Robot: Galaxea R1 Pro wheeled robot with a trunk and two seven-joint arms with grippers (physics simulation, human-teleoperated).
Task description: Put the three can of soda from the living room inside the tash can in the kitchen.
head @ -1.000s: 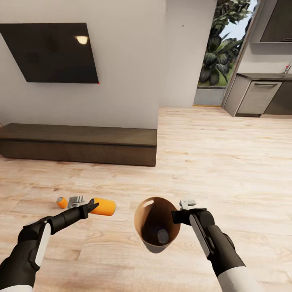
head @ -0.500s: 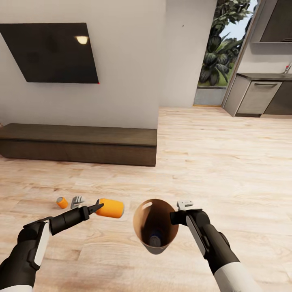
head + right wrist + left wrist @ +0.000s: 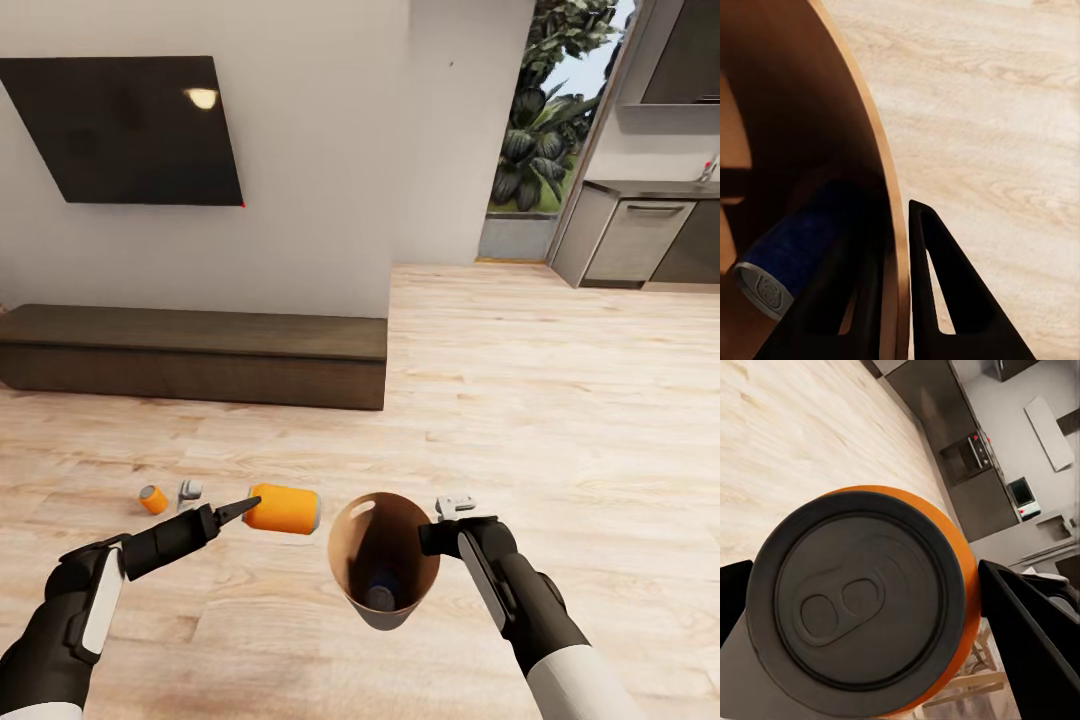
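The head camera looks forward and down over the wood floor. Each wrist camera sits very close: one on the orange can, the other on the bin; the head view shares both.

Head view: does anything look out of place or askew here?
One can stands upright on the floor beside a small grey thing. The bin, held off the floor by the right claw, is tilted, with a can inside.

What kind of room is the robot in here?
Likely a living room of an open-plan home: a black wall television above a long low cabinet, light wood floor, with a kitchen counter beyond at the far right.
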